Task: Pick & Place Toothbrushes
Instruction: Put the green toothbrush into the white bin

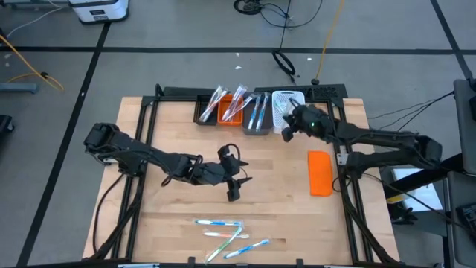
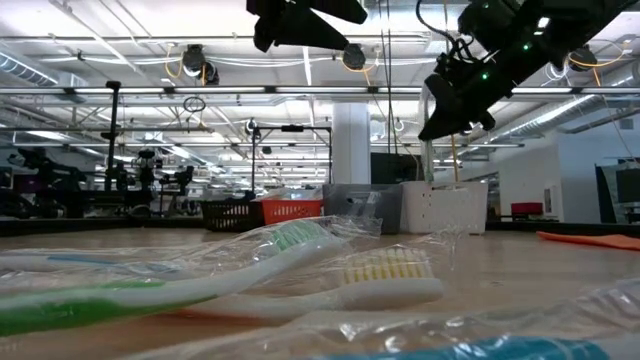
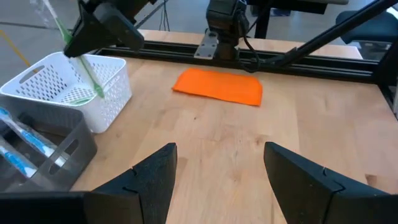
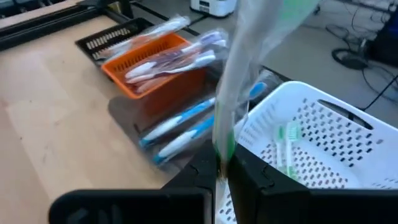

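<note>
Over the white basket [image 1: 287,104], we see the right gripper [image 4: 222,171] clenched on a wrapped green toothbrush [image 3: 79,59] that hangs into the basket's mouth, where another green one [image 4: 287,148] already lies. The placing step looks to be in hand; next, we judge, the jaws must part so the brush drops inside. Beside the basket, the grey bin [image 1: 258,117] holds blue brushes and the orange bin [image 1: 230,112] holds more. Well away from the basket, loose toothbrushes [image 1: 223,232] wait near the table's front edge, and the left gripper [image 3: 219,177] hovers released at mid-table.
</note>
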Controlling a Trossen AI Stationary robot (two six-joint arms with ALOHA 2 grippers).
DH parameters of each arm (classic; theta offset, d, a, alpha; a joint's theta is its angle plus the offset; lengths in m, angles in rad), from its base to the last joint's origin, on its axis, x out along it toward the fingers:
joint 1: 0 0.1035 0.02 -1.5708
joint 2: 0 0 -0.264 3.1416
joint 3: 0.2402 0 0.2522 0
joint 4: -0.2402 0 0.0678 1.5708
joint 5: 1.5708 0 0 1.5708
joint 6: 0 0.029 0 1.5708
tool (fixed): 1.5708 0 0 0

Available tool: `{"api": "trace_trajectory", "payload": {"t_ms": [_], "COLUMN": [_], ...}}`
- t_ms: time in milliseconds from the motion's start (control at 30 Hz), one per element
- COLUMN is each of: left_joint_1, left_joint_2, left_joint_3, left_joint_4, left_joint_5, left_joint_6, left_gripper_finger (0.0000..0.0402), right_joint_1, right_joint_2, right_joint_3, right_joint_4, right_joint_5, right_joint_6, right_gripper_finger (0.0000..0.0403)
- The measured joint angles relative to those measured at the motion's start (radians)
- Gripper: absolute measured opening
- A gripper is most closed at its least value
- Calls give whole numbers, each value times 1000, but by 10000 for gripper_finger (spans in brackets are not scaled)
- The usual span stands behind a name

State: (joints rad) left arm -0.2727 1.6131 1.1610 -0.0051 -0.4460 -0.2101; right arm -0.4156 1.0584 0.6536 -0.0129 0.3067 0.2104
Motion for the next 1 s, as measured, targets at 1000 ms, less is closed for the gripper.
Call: {"api": "trace_trajectory", "payload": {"t_ms": [1000], "left_joint_1": [28], "left_joint_2": [90], "left_joint_3": [-1], "left_joint_4": [6], "left_joint_5": [1], "left_joint_6": [-10], "left_gripper_finger": [244], "right_joint_1": [-239], "right_joint_2": [19], "right_joint_3": [79], "right_joint_4": [-123], "right_joint_5": [-288], "right_joint_6": [-54], "right_gripper_finger": [11]}}
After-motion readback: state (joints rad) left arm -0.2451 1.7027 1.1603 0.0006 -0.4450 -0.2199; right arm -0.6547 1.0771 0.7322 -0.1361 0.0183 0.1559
